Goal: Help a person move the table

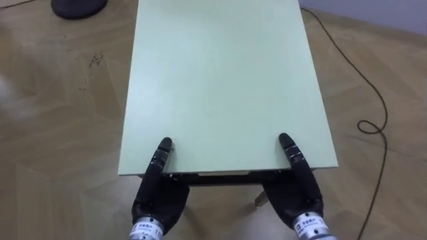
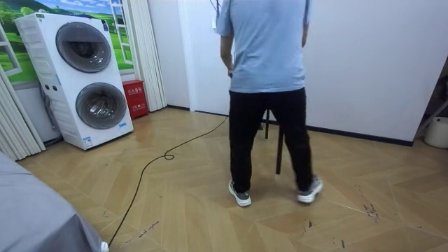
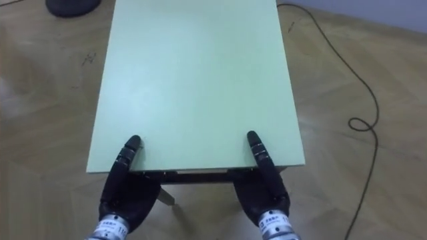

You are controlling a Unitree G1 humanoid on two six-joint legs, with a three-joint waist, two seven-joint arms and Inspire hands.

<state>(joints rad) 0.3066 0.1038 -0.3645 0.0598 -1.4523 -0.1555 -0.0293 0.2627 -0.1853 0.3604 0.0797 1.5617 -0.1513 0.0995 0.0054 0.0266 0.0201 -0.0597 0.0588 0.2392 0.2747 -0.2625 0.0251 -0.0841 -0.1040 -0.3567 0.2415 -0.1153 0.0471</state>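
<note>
The pale green desk [image 1: 227, 80] stands lengthwise in front of the robot on a wooden herringbone floor [image 1: 53, 133], with its near short edge low in the eye views; the left hand [image 1: 159, 200] is at the left part of that edge and the right hand [image 1: 293, 197] at the right part, well apart from each other; each hand lays its thumb straight on the desk top, pointing away from the robot, while the palm sits just below the edge; the fingers are hidden under the top, so I cannot tell whether they are curled or spread; off the desk's far left corner a round dark base [image 1: 77, 7] rests on the floor

In the room view a person [image 2: 267, 49] in a light blue shirt and black trousers stands with their back to the camera, feet apart; a dark desk leg [image 2: 279, 150] shows between the person's legs; the person's hands are hidden in front of the body, so what they do with the desk cannot be told

At the room view's left two white machines are stacked, the upper washer [image 2: 84, 49] on the lower washer [image 2: 101, 105]; both round doors are shut and their drums look dark, the contents not discernible; just beside them a red box [image 2: 134, 98] stands against the wall; at the room view's right edge a pale tub [image 2: 437, 131] sits on the floor by the wall, its inside hidden
</note>
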